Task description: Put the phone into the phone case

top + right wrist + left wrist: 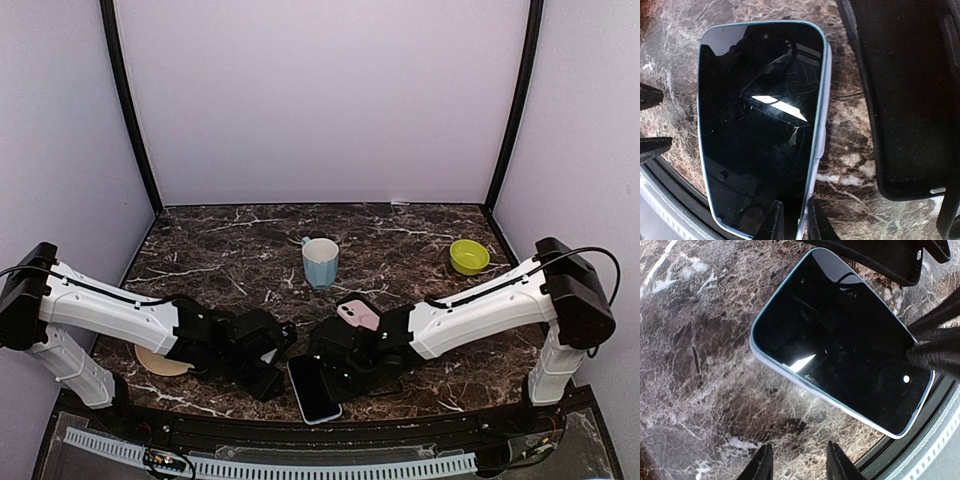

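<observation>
The phone (313,390) lies screen up near the table's front edge, with black glass and a pale blue rim. It also shows in the left wrist view (840,340) and the right wrist view (760,125). The black phone case (910,95) lies just beside it, and its edge shows in the left wrist view (880,257). My right gripper (792,222) is at the phone's right long edge, fingers nearly together but opening. My left gripper (799,465) is open and empty over bare marble, just off the phone's left edge.
A pale blue mug (320,262) stands mid-table and a green bowl (468,256) at the back right. A pink phone-shaped thing (358,313) lies behind the right gripper. A tan disc (160,362) lies under the left arm. The black front rail (940,440) runs close by the phone.
</observation>
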Controlling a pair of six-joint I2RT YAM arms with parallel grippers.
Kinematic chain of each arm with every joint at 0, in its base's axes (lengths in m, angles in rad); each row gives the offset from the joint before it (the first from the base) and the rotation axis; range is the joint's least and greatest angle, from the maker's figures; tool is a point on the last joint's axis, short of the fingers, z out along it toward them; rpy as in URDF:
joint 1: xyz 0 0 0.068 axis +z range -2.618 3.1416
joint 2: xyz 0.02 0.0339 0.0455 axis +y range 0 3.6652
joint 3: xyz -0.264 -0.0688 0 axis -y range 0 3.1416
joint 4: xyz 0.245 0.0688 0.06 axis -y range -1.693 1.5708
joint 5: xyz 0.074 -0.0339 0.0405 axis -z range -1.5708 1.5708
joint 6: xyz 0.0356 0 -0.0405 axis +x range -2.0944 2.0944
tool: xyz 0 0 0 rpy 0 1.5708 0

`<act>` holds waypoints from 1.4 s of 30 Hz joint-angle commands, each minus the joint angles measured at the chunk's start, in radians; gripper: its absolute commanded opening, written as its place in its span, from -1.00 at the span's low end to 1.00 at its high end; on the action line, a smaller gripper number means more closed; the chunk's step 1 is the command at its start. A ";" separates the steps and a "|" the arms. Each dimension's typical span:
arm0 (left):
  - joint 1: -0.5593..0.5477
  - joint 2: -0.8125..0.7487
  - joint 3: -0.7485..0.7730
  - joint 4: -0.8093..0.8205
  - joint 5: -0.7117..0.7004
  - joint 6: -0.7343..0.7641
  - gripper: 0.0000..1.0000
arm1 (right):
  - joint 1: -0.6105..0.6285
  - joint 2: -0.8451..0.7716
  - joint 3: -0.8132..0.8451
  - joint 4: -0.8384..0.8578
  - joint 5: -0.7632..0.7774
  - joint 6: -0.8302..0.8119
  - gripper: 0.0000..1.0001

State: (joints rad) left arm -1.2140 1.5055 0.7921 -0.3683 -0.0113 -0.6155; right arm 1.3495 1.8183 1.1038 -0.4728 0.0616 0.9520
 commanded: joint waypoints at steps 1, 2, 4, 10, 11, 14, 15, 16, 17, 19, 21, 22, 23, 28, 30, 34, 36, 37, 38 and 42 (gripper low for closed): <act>-0.001 -0.023 -0.012 0.002 0.002 -0.011 -0.22 | 0.033 0.081 0.099 -0.330 0.099 -0.020 -0.19; 0.000 -0.032 -0.016 -0.001 -0.002 -0.013 -0.22 | 0.047 0.075 0.164 -0.380 0.133 -0.022 0.35; 0.007 -0.063 -0.027 -0.003 -0.013 -0.020 -0.21 | 0.071 0.059 0.266 -0.408 0.167 -0.007 0.96; 0.079 -0.188 -0.085 -0.027 -0.024 -0.071 -0.07 | 0.081 0.080 0.269 -0.241 0.142 0.065 0.97; 0.089 -0.216 -0.096 -0.030 -0.027 -0.083 -0.01 | 0.080 0.110 0.298 -0.261 0.152 0.074 0.97; 0.122 -0.258 -0.104 -0.028 -0.028 -0.092 0.07 | 0.081 0.199 0.357 -0.312 0.145 0.059 0.97; 0.124 -0.266 -0.101 -0.028 -0.027 -0.091 0.09 | 0.083 0.218 0.363 -0.318 0.138 0.057 0.97; 0.126 -0.267 -0.097 -0.028 -0.025 -0.088 0.10 | 0.083 0.230 0.361 -0.311 0.126 0.053 0.97; 0.125 -0.264 -0.092 -0.031 -0.025 -0.084 0.10 | 0.083 0.237 0.354 -0.301 0.116 0.054 0.97; 0.126 -0.252 -0.089 -0.032 -0.023 -0.077 0.10 | 0.083 0.244 0.340 -0.281 0.104 0.057 0.97; 0.126 -0.236 -0.086 -0.031 -0.019 -0.074 0.10 | 0.082 0.253 0.327 -0.303 0.123 0.075 0.89; 0.126 -0.227 -0.085 -0.029 -0.015 -0.075 0.10 | 0.082 0.256 0.319 -0.318 0.135 0.084 0.81; 0.126 -0.223 -0.083 -0.026 -0.012 -0.076 0.10 | 0.082 0.258 0.309 -0.326 0.145 0.088 0.68; 0.126 -0.222 -0.086 0.020 0.007 -0.083 0.10 | 0.083 0.226 0.261 -0.279 0.158 0.060 0.01; 0.133 -0.241 -0.139 0.116 0.076 -0.103 0.20 | 0.083 0.193 0.248 -0.221 0.149 0.020 -0.16; 0.188 -0.293 -0.418 0.734 0.231 -0.270 0.47 | 0.076 0.111 0.209 -0.127 0.190 -0.030 -0.21; 0.212 -0.280 -0.443 0.873 0.231 -0.314 0.50 | 0.054 0.106 0.201 -0.128 0.166 -0.026 0.20; 0.215 -0.265 -0.425 0.813 0.223 -0.303 0.49 | 0.053 0.111 0.212 -0.153 0.172 -0.022 0.34; 0.214 -0.258 -0.366 0.705 0.220 -0.261 0.49 | 0.055 0.116 0.228 -0.176 0.181 -0.022 0.49; 0.209 -0.236 -0.260 0.494 0.169 -0.172 0.48 | 0.076 0.145 0.329 -0.262 0.202 -0.025 0.95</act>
State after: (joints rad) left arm -1.0035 1.2743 0.4301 0.1772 0.1677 -0.8383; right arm 1.4128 1.9450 1.3392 -0.6731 0.2337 0.9333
